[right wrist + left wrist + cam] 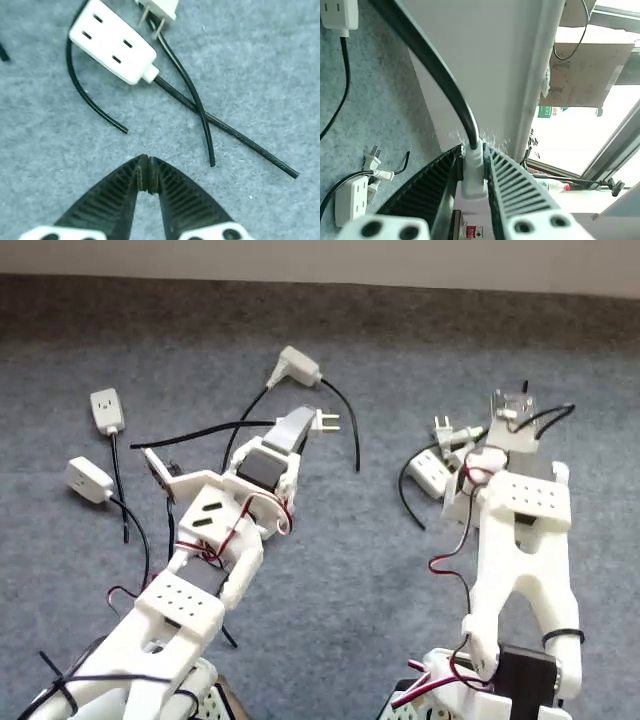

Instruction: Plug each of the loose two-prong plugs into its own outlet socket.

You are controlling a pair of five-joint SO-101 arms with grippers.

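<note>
left gripper (pixel 474 150): clamped tight on a white two-prong plug, ribbed fingers either side of its body.
held plug (pixel 473 176): gripped between those fingers, with its thick black cord running away from the tips. In the high view its prongs (pixel 330 422) point toward the right arm.
right gripper (pixel 148 171): jaws pressed together with nothing between them, poised over bare carpet (pixel 260 75).
near socket (pixel 112 47): white, slots up, just beyond the right gripper's tips.
loose plug (pixel 161 7): beside the near socket but not in it; its thin cord crosses the socket's cord.
angled plug (pixel 298 367): on the carpet beyond the left gripper, already plugged into a socket.
far socket (pixel 107 410): near the carpet's left side, well apart from the held plug.
second far socket (pixel 88 480): close by it, also vacant.
</note>
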